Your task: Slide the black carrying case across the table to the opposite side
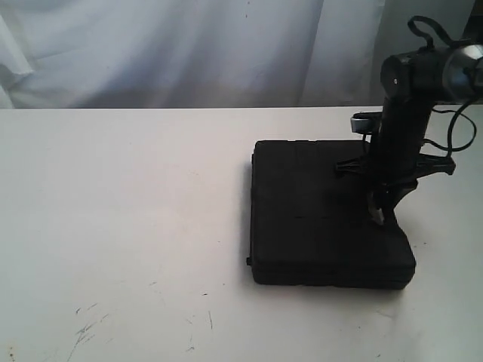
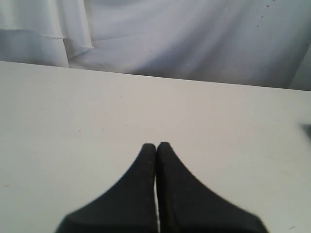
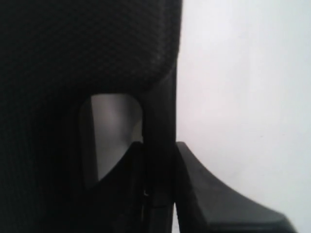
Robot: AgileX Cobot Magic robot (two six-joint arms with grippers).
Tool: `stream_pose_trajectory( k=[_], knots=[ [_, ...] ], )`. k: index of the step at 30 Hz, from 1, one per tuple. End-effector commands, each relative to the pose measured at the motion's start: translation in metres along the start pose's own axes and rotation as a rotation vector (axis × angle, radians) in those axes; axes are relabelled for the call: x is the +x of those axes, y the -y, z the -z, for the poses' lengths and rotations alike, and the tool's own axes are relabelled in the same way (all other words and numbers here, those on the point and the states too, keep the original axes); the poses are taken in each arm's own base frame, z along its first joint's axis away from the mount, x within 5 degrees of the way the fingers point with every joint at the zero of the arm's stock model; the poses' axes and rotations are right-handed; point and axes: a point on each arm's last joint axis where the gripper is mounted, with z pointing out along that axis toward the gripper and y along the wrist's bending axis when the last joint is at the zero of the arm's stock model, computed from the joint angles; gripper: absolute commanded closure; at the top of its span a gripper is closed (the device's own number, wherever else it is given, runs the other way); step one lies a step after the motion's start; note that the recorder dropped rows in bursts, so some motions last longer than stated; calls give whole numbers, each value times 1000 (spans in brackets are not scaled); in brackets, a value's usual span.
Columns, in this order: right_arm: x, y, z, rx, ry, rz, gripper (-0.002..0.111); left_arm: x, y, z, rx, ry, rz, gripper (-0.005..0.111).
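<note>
The black carrying case (image 1: 317,211) is lying flat on the right part of the table (image 1: 113,211), set back from the near edge. To its left, a wide stretch of bare white top is lying open, and thin dark scratches are showing near the front. The case is a rounded-corner rectangle with a matte, pebbled shell. The right gripper (image 1: 381,210) is standing over its right edge, fingers clamping the slim handle bar (image 3: 160,97) beside a rounded cut-out (image 3: 112,141). The left gripper (image 2: 156,145) is hanging clenched on nothing over bare table. A pale cloth (image 1: 189,45) is draping behind the far edge.
</note>
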Motion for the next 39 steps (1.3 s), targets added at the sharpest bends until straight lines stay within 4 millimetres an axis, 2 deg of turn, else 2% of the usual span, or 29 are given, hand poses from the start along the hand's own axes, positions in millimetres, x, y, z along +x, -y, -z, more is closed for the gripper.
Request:
stream_pose_trajectory(
  k=[1,17,28,39],
  knots=[
    [-3,27,0,64,-3,21,108,1,0,0,5,5,1,107],
    [-7,71,-4,85,-10,6,108,1,0,0,5,5,3,107],
    [-8,79,-4,89,-8,44,108,1,0,0,5,5,1,107],
    [-8,86,-6,51,-11,1,108,1,0,0,5,5,3,107]
  ],
)
